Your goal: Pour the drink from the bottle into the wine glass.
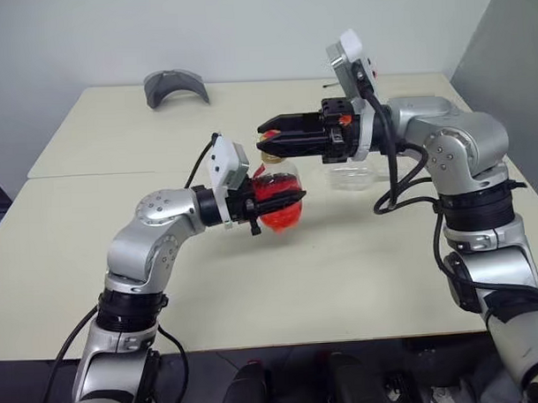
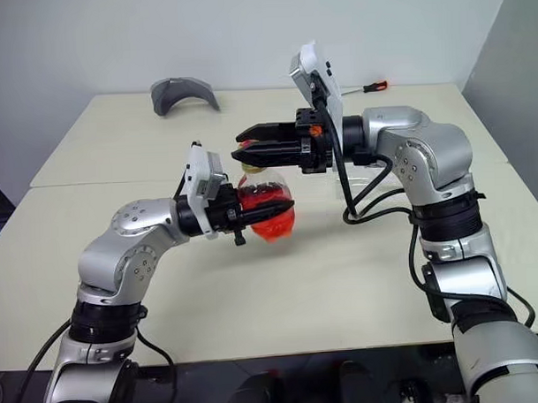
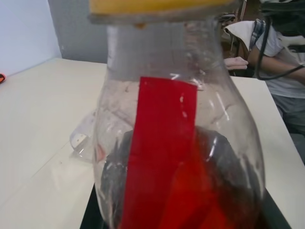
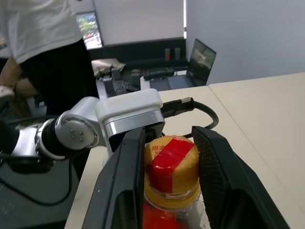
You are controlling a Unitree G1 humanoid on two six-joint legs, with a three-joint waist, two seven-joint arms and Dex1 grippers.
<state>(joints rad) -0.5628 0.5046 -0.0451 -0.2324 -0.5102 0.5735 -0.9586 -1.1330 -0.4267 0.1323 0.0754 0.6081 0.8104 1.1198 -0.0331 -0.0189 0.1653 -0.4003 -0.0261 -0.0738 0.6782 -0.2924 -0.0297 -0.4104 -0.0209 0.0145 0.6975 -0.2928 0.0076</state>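
My left gripper is shut on the round body of the small clear bottle, holding it upright above the table. The red drink fills its lower half. From the right, my right gripper reaches in level, and its two fingers press on either side of the yellow-and-red cap. A red strip runs down the bottle's side. The wine glass shows as a clear shape on the table under my right wrist. How it stands I cannot tell.
A grey curved object lies at the table's far left. An orange-handled tool lies at the far right edge. A seam crosses the tabletop. A person is beyond the table's right side.
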